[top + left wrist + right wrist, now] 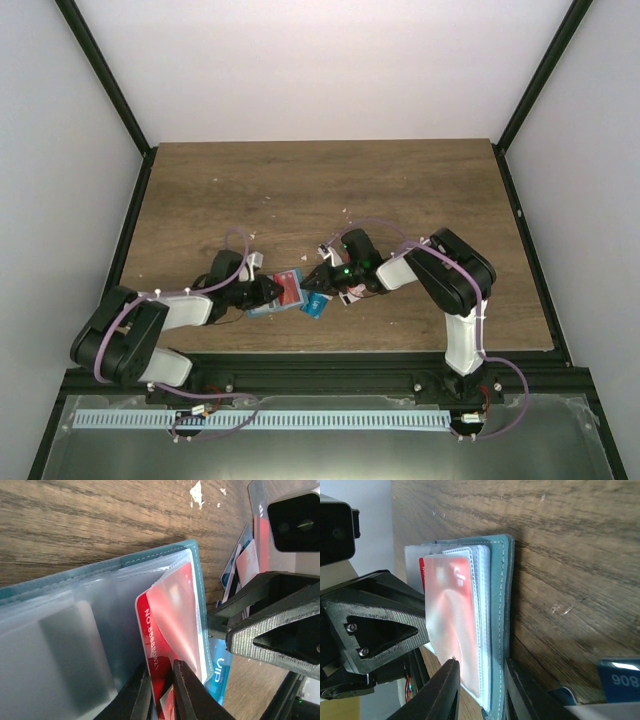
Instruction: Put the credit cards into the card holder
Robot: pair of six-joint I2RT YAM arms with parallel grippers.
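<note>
The card holder (pixel 502 605) lies open on the wooden surface (pixel 350 190), close to the near edge and a little left of its middle, with its clear sleeves fanned up from the teal cover. A red card (pixel 170 605) sits partly inside one clear sleeve (pixel 187 645), and its white numbers still show along the exposed side.

The left tool (pixel 162 672) is pinched narrowly on the near end of that red card. The right tool (pixel 480 665) faces it from the other side, clamped across the holder's cover and sleeves at their edge.

Just beside the holder, on the right tool's side, a blue card (pixel 315 306) lies flat on the wood. A few more loose cards (pixel 245 555) overlap one another nearby.
</note>
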